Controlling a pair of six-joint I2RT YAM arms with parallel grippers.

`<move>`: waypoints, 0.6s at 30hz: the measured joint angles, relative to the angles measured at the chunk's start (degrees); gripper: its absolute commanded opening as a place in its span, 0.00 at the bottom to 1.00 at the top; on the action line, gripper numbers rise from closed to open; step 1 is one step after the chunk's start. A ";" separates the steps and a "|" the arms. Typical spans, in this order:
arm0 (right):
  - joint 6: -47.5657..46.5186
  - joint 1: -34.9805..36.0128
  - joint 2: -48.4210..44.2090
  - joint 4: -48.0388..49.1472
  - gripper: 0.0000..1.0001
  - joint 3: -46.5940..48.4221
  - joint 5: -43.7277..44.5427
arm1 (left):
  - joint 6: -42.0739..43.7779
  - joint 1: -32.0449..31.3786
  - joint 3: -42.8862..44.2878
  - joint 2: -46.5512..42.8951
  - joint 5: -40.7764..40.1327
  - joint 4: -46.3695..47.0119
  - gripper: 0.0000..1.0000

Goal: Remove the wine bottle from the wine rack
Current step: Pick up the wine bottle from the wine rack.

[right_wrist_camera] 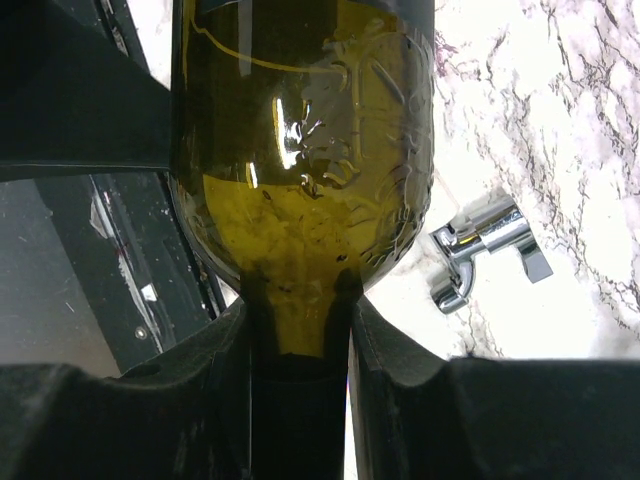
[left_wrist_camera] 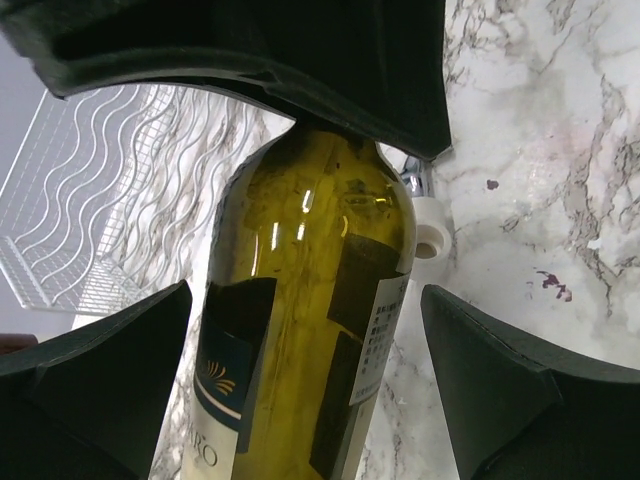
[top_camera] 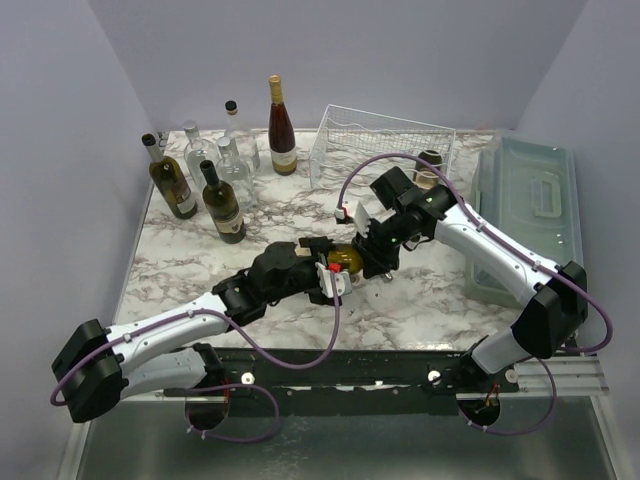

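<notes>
Nearest me, the two arms reach in from the near edge and meet over the middle of the marbled worktop [top_camera: 200, 270]. Between them is the wine bottle [top_camera: 347, 262], olive-green glass with a dark label, roughly level, its neck pointing towards two o'clock. It is well clear of the wine rack [top_camera: 385, 148], so the lifting-off looks done to me. The bottle hangs well above the marble.

The left pincer [top_camera: 335, 272] comes in from eight o'clock and stands wide, its jaws either side of the bottle's body with daylight showing on both sides. It holds nothing. My guess is that it is lined up there to take the heavy end.

The right pincer [top_camera: 368, 250] comes from two o'clock and is clamped narrow on the neck just below the shoulder. That is a slim spot to grip, but a poor one for carrying the weight alone, which would explain the second arm.

Farther back, at ten to eleven o'clock, a group of standing bottles [top_camera: 215, 175] waits upright. The white wire rack sits at about one o'clock, no bottle visible in it. A translucent lidded bin [top_camera: 530, 200] lies along the three o'clock edge.
</notes>
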 measured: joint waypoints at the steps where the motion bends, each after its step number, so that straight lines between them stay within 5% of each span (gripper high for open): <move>1: 0.00 0.02 0.00 0.00 0.00 0.00 -0.07 | 0.31 0.00 0.00 0.72 -0.24 0.37 0.99; 10: 0.02 0.13 0.00 -0.02 0.00 0.00 -0.81 | 3.50 0.00 0.00 4.61 -2.78 1.73 0.98; 18: 0.00 0.50 0.26 -0.09 0.00 0.00 -1.14 | 5.88 -0.46 0.00 6.84 -5.46 2.14 0.85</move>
